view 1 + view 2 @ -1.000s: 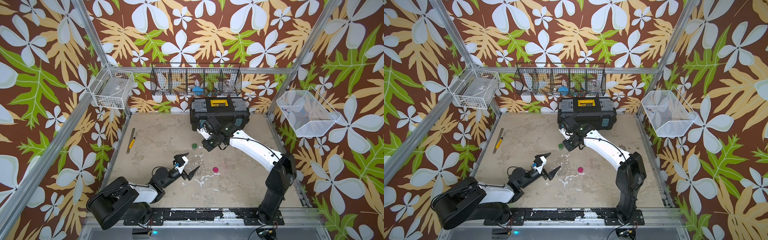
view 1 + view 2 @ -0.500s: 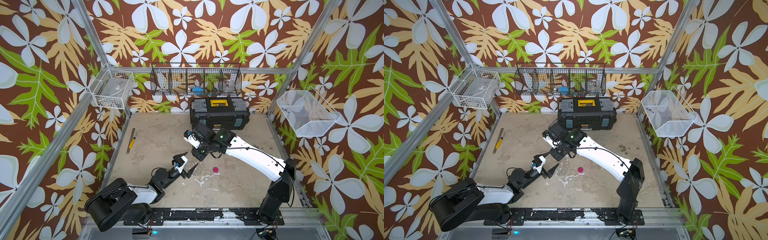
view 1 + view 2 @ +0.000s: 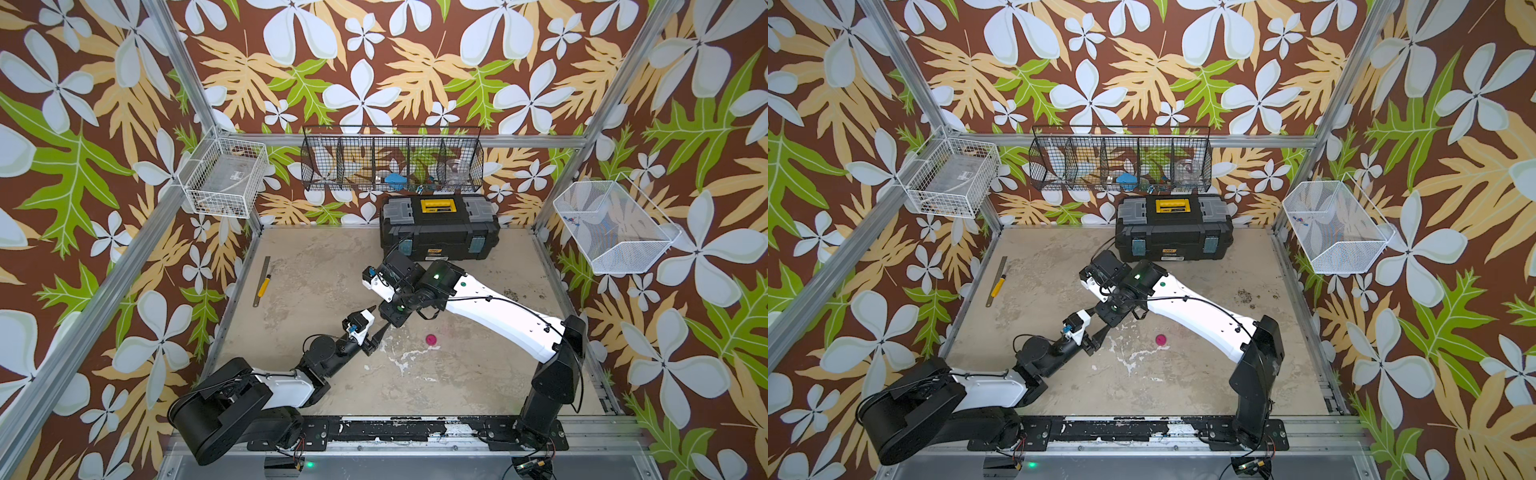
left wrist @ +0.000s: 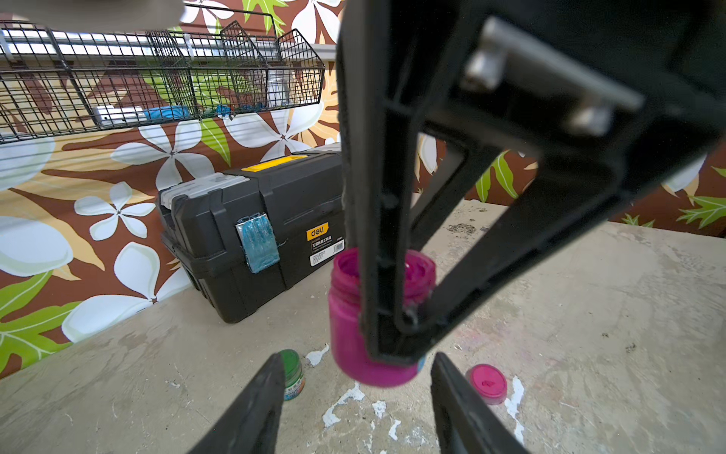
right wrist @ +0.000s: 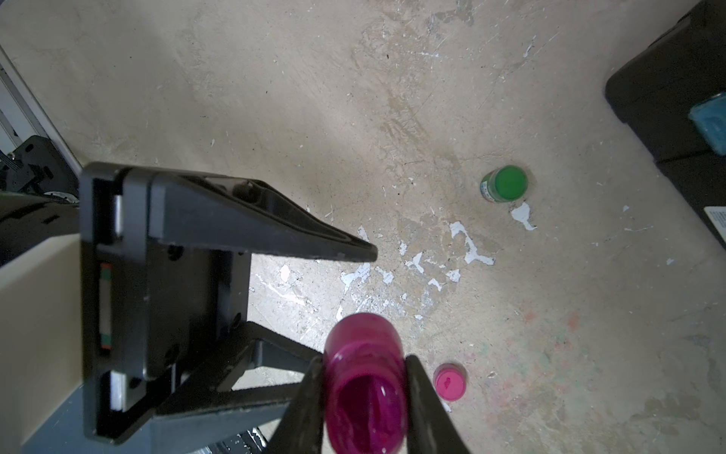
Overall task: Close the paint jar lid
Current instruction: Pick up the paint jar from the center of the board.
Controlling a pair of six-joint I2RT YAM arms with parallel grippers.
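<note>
My right gripper (image 5: 365,365) is shut on an open magenta paint jar (image 5: 363,346) and holds it upright above the table, mouth up. The jar (image 4: 347,330) hangs just beyond my left gripper (image 4: 357,369), whose jaws stand apart on either side of its base without gripping it. Its pink lid (image 5: 450,381) lies flat on the table close by, to the right of both grippers in both top views (image 3: 431,339) (image 3: 1161,339). In the top views my right gripper (image 3: 392,316) meets my left gripper (image 3: 380,318) mid-table and hides the jar.
A small green-capped jar (image 5: 505,184) stands on the table between the grippers and the black toolbox (image 3: 438,226) at the back. A ruler and yellow knife (image 3: 262,282) lie at the left edge. Wire baskets (image 3: 390,160) hang on the walls.
My right arm has carried the magenta jar from near the toolbox forward and left to the left gripper. The left jaws have narrowed around the jar's base.
</note>
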